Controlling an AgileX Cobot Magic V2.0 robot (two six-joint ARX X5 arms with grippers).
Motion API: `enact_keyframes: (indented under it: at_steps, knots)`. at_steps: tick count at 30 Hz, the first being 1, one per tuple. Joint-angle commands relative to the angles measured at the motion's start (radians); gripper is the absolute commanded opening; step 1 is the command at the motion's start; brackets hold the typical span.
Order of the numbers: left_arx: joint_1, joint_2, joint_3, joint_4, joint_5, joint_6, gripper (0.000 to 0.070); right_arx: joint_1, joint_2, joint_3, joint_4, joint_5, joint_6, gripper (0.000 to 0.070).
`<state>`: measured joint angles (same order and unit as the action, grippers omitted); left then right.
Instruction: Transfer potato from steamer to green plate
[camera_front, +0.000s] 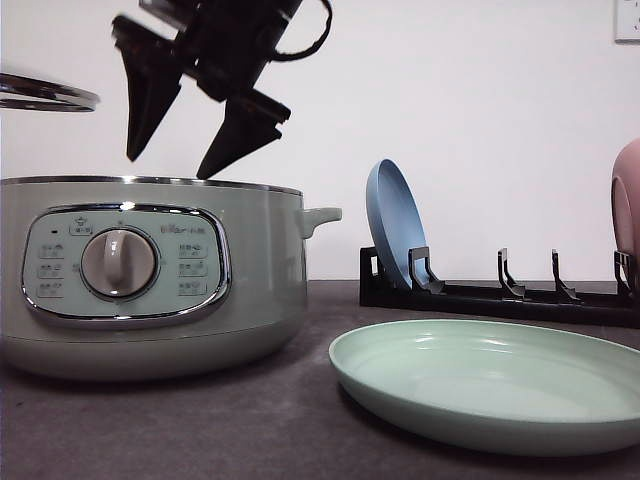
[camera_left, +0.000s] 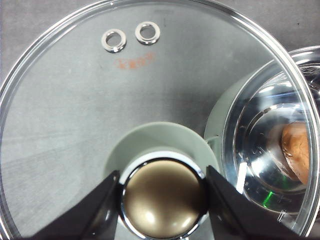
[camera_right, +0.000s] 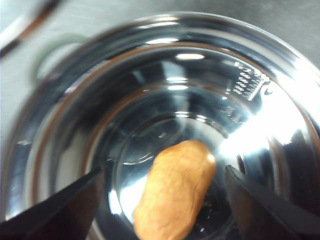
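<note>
Your right pincer (camera_front: 190, 155) is hanging just above the open steamer (camera_front: 150, 290), its two dark fingers spread wide and holding nothing. In the right wrist view the potato (camera_right: 175, 192) is lying directly below that pincer (camera_right: 162, 200), on the shiny metal floor of the pot, between the two fingertips (camera_right: 75, 200) but well under them, with a clear gap on each side. It is lying lengthwise and tilted, orange-brown against the steel.

Your left pincer (camera_left: 162, 192) is clamping the round bronze knob (camera_left: 164, 197) of the glass lid (camera_left: 100, 100), one finger pressing each side of the knob. The lid is being held up off the pot and off to the side of it; its chrome edge (camera_front: 45, 95) is showing in the front view, beside the right pincer and at about its height.

The green plate (camera_front: 490, 385) is sitting on the dark worktop (camera_front: 200, 430), below the right pincer and well off to its side, just beside the steamer. Behind the plate, a blue plate (camera_front: 395, 225) is standing on edge in a black rack (camera_front: 500, 295).
</note>
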<state>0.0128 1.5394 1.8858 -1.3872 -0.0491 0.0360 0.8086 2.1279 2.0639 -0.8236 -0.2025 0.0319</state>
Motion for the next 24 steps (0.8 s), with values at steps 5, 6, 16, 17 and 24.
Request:
enact_keyframes:
  at_steps: [5,6,16,17,24]
  knots:
    - [0.002,-0.005,0.037,0.029,0.0,0.008,0.0,0.026,0.066,0.032,0.01,0.023,0.014,0.0492]
    - [0.002,-0.005,0.037,0.029,0.0,0.008,0.0,0.028,0.072,0.032,0.011,0.024,0.015,0.0492]
    - [0.002,-0.005,0.037,0.029,0.0,0.008,0.0,0.04,0.121,0.031,0.011,0.088,0.017,0.0495]
    - [0.002,-0.005,0.037,0.029,0.0,0.008,0.0,0.04,0.123,0.031,0.01,0.091,0.017,0.0496]
    - [0.002,-0.005,0.037,0.03,0.0,0.008,0.0,0.041,0.145,0.031,0.008,0.103,0.018,0.0496]
